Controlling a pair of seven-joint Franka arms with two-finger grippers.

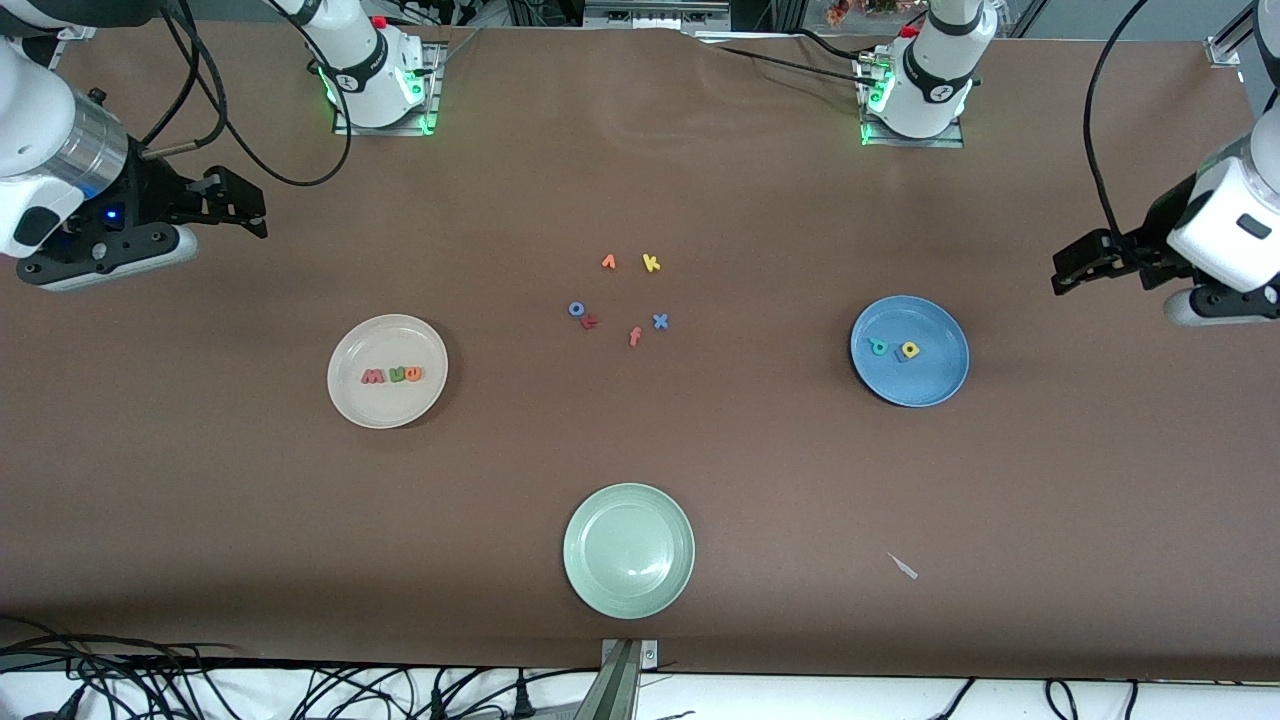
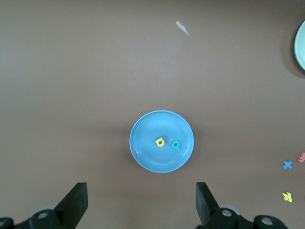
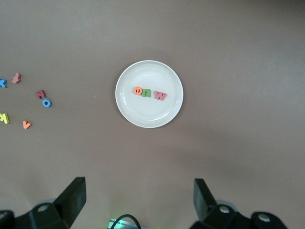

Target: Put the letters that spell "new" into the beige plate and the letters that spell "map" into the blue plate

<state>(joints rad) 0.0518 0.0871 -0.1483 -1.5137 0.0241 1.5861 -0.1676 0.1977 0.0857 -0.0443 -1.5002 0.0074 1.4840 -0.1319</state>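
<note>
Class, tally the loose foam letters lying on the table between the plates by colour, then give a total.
Blue: 2, o and x
Orange: 1, v
Yellow: 1, k
Red: 1, dark red letter
Salmon: 1, f
Total: 6

Both arms: white glossy housings, black joint bands, green-lit bases, black cables, black end effectors on silver flanges.

Blue m can't be made out against the round medium-blue shallow plate (image 1: 935, 385); only the yellow foam a (image 1: 910, 349) and teal foam p (image 1: 879, 347) read. Pale green round plate (image 2: 300, 45) cut by left wrist view edge. Small dark red foam letter (image 1: 590, 322) too tiny to identify. Both arms' upper links run out of frame.
</note>
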